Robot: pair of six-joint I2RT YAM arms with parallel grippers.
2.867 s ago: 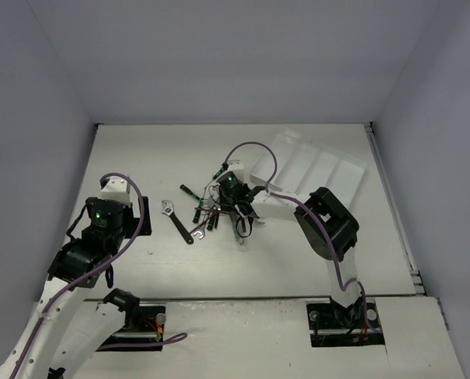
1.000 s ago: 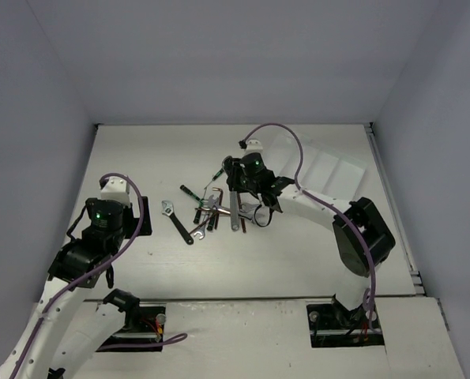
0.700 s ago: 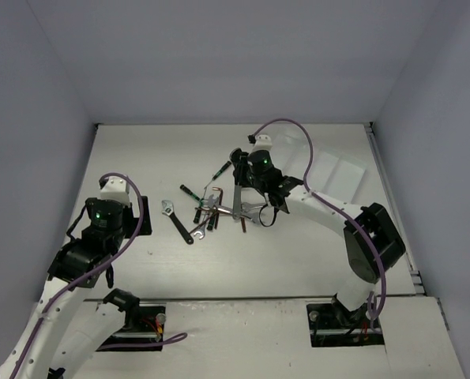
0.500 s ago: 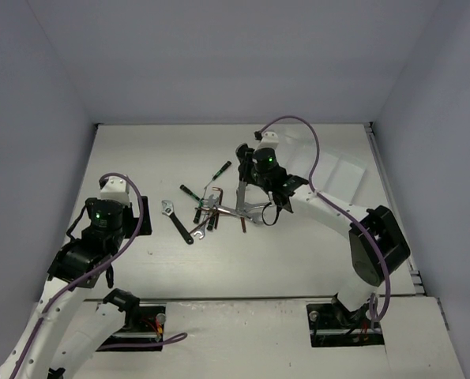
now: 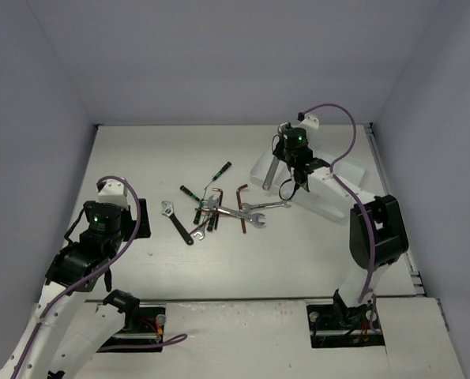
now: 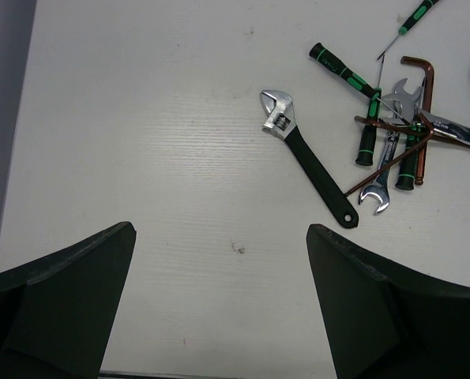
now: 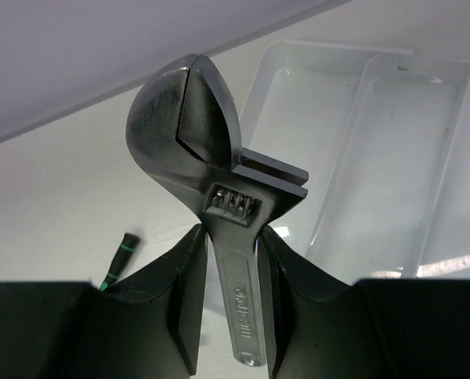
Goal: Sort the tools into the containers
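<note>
a silver adjustable wrench (image 7: 183, 118) is gripped by its handle in the right claw (image 7: 229, 241), head uppermost, and is held off the surface (image 6: 140, 118) at the left edge of the white tray (image 7: 337, 54). the left claw (image 6: 219, 229) is spread wide with nothing in it, above bare surface. a black-handled wrench (image 6: 310, 170) is seen lying just beside the heap of small tools (image 6: 392, 146).

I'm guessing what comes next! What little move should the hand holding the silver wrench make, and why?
Probably carry the right hand a little farther over the tray, then lower it. It grips the silver adjustable wrench, which hangs near the tray's edge, not yet down in a compartment.
</note>
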